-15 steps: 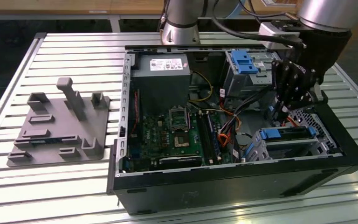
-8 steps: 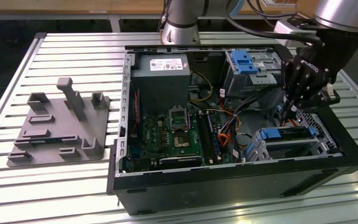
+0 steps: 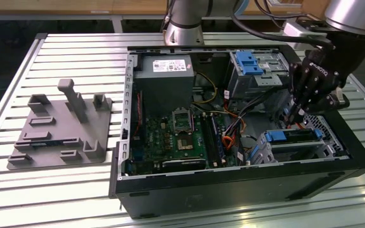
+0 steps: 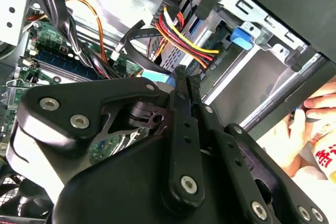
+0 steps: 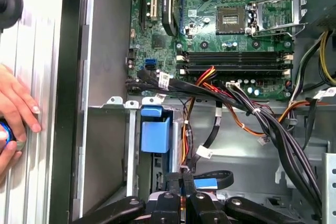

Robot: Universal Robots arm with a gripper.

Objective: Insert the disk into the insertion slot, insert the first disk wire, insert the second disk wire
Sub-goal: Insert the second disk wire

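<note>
Open computer case [image 3: 233, 183] lies on the slatted table [image 3: 74, 47]. The disk [image 3: 294, 136] in its blue frame sits inside the insertion slot [image 3: 309, 149], at the case corner on the exterior view's right. Gripper [image 3: 292, 119] hangs just above the slot's inner end, fingers [image 5: 184, 179] pressed narrow; whether a wire sits between them is unclear. Motherboard [image 5: 231, 19] and cable bundle [image 5: 247, 108] occupy the case; a hand [image 5: 16, 108] rests outside its wall.

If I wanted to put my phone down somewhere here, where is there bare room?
The slatted table is bare in front of the grey fixture plate and behind it. Inside the computer case it is crowded: cables beside the disk, with the gripper just above.
</note>
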